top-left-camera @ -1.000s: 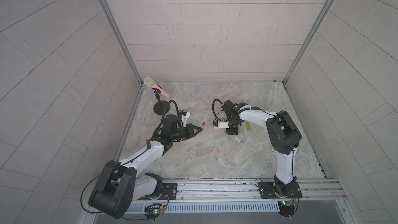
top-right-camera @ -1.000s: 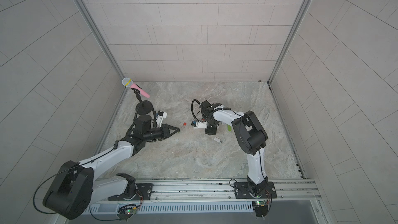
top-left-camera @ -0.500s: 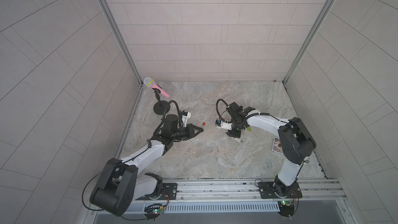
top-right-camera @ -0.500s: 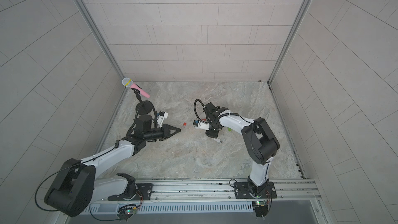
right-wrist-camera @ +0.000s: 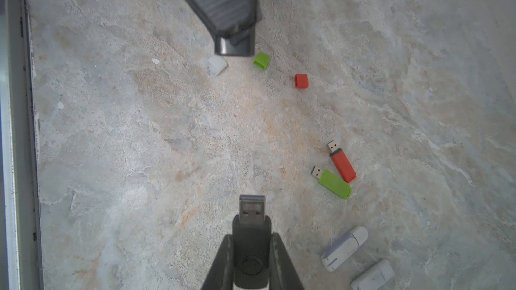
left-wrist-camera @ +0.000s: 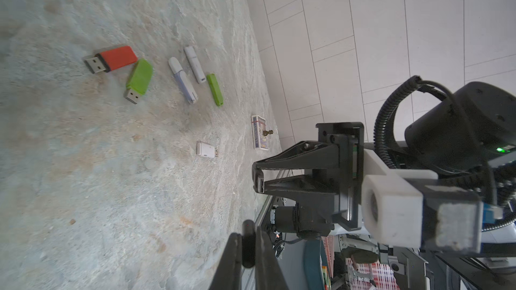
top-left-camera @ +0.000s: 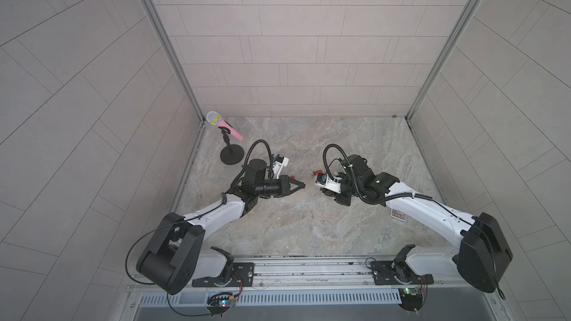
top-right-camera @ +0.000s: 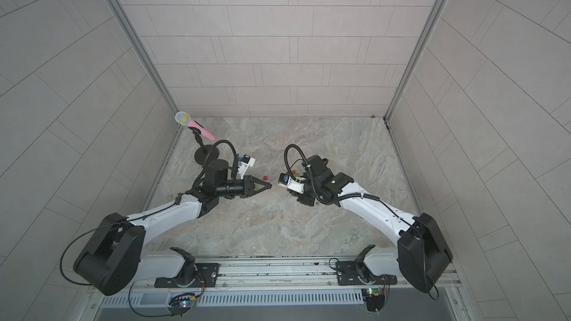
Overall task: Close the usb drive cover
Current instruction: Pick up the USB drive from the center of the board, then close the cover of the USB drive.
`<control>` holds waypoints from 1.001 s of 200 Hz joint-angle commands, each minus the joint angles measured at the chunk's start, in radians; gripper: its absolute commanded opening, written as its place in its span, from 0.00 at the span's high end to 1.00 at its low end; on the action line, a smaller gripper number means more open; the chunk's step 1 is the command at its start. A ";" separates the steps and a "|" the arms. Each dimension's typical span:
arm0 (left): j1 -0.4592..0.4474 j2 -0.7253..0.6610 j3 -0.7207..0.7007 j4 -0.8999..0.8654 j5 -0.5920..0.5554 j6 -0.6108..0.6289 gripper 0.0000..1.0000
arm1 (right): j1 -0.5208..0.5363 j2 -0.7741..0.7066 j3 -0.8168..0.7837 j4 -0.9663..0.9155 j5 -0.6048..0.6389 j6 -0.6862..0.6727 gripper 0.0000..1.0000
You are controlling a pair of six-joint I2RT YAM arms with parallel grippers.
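Right gripper (right-wrist-camera: 251,237) is clamped on the black usb drive (right-wrist-camera: 252,225), plug bare, held above the middle of the worktop (top-left-camera: 278,230). Left gripper (top-left-camera: 301,184) pinches the black cover (right-wrist-camera: 233,48), well apart from the plug. I judge both parts picked up; mating is not yet done.

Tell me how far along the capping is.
Done: both parts are picked up. In hand: right gripper holds the black drive, plug bare; left gripper holds its black cap, facing it across a gap. Left: push the cap on. The red drive and green drive lie uncapped too.
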 commanded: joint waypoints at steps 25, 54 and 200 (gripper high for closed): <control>-0.022 0.016 0.029 0.054 0.007 -0.013 0.90 | 0.056 -0.012 0.015 0.060 0.002 0.060 0.81; -0.028 0.018 0.030 0.054 -0.002 -0.013 0.90 | 0.086 -0.001 0.022 0.091 0.023 0.088 0.81; -0.037 0.011 0.016 0.061 -0.054 -0.014 0.90 | 0.124 0.039 0.053 0.108 0.069 0.119 0.81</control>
